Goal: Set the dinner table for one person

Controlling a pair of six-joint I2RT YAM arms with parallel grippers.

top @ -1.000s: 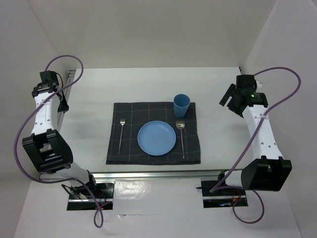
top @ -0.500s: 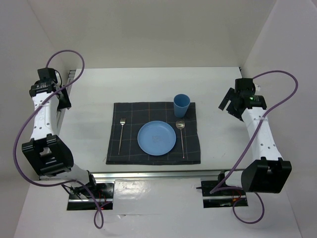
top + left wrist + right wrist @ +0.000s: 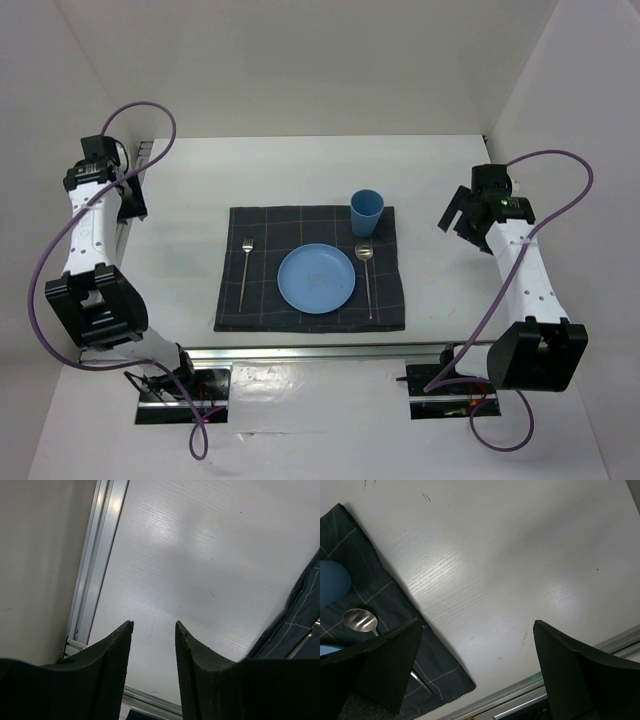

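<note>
The white worktop [image 3: 300, 170] lay under both arms, and we saw a dark checked mat [image 3: 262, 300] spread at its middle. On the mat sat a blue plate [image 3: 316, 279], with a fork [image 3: 244, 272] to its left, a spoon [image 3: 367, 278] to its right and a blue cup [image 3: 366, 212] near the far right corner. The left claw [image 3: 153, 625] hung over bare worktop beside a metal rail [image 3: 97, 555], partly spread and holding nothing. The right claw [image 3: 477, 624] hung right of the mat, spread wide and empty.
</note>
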